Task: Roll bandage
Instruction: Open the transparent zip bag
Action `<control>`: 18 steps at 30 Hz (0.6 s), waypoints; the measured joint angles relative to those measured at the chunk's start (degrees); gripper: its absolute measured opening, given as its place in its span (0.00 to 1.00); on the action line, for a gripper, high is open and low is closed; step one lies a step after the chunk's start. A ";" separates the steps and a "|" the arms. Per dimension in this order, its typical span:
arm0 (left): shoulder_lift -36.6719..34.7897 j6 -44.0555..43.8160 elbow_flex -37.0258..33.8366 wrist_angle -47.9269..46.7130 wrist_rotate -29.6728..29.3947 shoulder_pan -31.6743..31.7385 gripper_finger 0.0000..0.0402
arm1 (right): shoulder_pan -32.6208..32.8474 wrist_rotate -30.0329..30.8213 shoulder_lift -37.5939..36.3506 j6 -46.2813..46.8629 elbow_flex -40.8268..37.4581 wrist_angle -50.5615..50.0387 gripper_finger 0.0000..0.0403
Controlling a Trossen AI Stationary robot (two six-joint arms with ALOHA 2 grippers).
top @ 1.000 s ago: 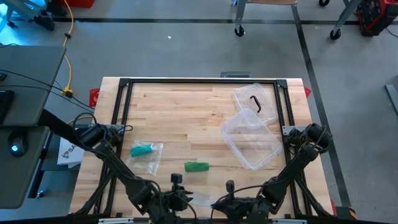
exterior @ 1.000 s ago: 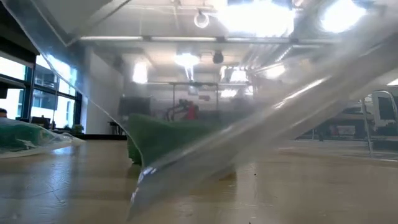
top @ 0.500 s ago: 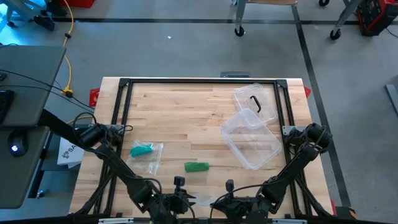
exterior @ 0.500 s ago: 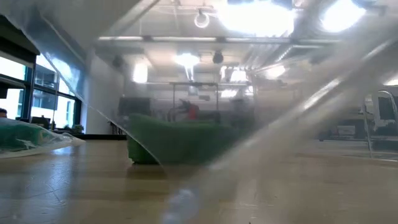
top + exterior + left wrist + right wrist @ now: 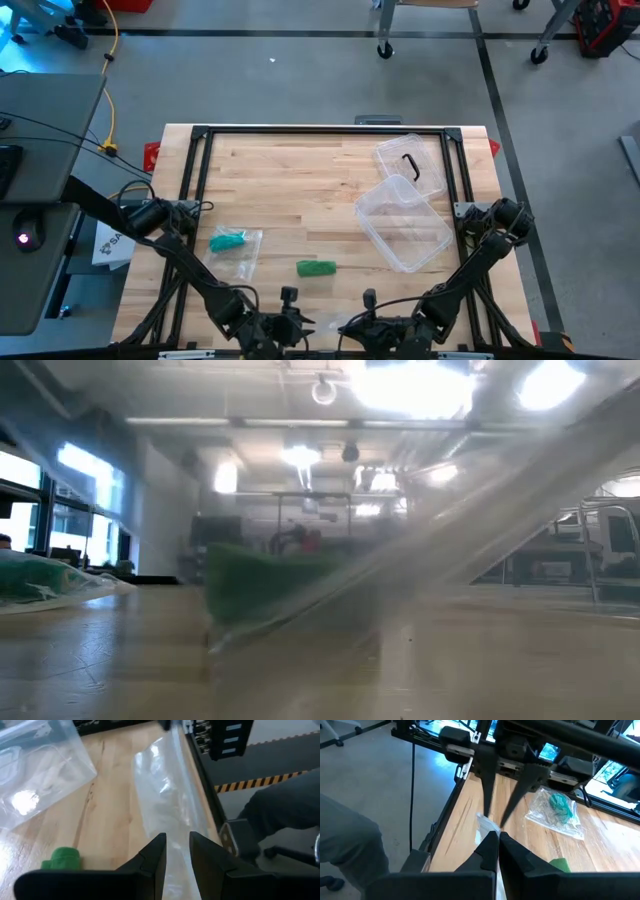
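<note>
Both arms low at the near edge of the wooden table (image 5: 300,190), facing each other over a thin clear plastic wrapper (image 5: 167,800). Left gripper (image 5: 176,845) with fingers parted, the wrapper strip running between them; from the picture, not possible to say if the fingers touch it. Right gripper (image 5: 497,840) with fingers pressed together on the near end of the same wrapper, holding it pinched. Green bandage roll (image 5: 316,267) lying free on the wood, near the middle of the table's front half, apart from both grippers; seen also as a green block behind the film in the low view (image 5: 270,585). To its left, a small clear bag with a teal bandage (image 5: 232,241) inside, flat on the table. On the right half, a clear plastic container (image 5: 405,222) with its lid (image 5: 410,163) lying just behind it, touching or nearly so. Compared with one second ago, left gripper moved slightly toward the near edge, and the film across the low view changed its folds and now covers most of the green roll; bandage roll, bag and container unmoved.
</note>
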 joint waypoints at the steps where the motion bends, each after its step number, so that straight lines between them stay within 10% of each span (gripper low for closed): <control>1: -0.02 0.28 0.00 0.35 0.09 -0.06 0.19 | 0.00 0.00 0.00 0.00 0.00 -0.06 0.00; 18: -1.91 0.04 0.00 -0.31 -1.67 -0.72 0.19 | -0.02 -0.03 0.02 0.50 0.00 -0.57 0.00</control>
